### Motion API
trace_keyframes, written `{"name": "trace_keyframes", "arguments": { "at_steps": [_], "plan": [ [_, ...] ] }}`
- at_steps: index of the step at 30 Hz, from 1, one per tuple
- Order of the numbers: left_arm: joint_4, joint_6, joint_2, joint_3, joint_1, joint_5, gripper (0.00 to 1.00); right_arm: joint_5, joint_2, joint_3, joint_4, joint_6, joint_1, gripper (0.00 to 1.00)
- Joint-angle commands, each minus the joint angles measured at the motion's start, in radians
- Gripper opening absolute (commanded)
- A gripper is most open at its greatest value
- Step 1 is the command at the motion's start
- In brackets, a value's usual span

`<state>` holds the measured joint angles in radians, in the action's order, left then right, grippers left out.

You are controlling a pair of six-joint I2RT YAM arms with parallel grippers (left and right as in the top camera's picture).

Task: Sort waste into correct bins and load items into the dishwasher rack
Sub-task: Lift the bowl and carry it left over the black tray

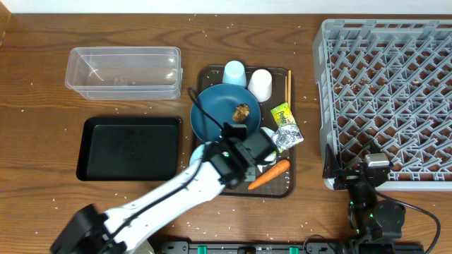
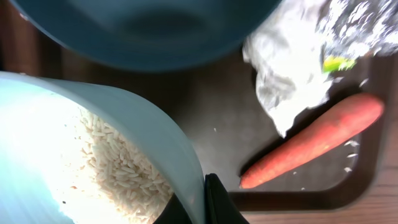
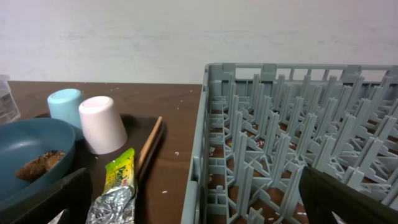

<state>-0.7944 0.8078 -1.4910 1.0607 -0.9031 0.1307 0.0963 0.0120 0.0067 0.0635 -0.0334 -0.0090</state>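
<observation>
Cups (image 1: pixel 234 73) number two; one carrot (image 2: pixel 311 140); left tool (image 2: pixel 204 202) clenches bowl (image 2: pixel 143 124); right tool (image 3: pixel 196 208) released.

Brown tray (image 1: pixel 277 76) crowded: plate (image 1: pixel 215 109), pale-blue cup (image 1: pixel 234 73), white cup (image 1: pixel 260 84), wrappers (image 1: pixel 286 127), carrot (image 1: pixel 270 175) packed close, little room between. Left arm (image 1: pixel 176 190), left claw (image 2: pixel 202 199) clamped on bowl (image 2: pixel 155 137) rim, covers tray's near-left part. Bare table strip (image 1: pixel 304 106) between tray and rack (image 1: pixel 388 92) passable. Tub (image 1: pixel 123 70), black tray (image 1: pixel 131 148) open from above.
</observation>
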Motion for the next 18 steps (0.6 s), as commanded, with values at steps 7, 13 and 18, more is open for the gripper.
{"name": "trace_keyframes", "arguments": {
  "at_steps": [7,13,18],
  "plan": [
    [0.034,-0.253,0.120,-0.009,0.397,-0.259,0.06,-0.002,-0.005,-0.001,0.004,-0.003,-0.012,0.99],
    [0.044,-0.410,0.110,-0.010,0.721,-0.534,0.06,-0.002,-0.005,-0.001,0.004,-0.003,-0.012,0.99],
    [0.057,-0.513,0.077,-0.013,0.937,-0.793,0.06,-0.002,-0.005,-0.001,0.004,-0.003,-0.012,0.99]
  ]
}}
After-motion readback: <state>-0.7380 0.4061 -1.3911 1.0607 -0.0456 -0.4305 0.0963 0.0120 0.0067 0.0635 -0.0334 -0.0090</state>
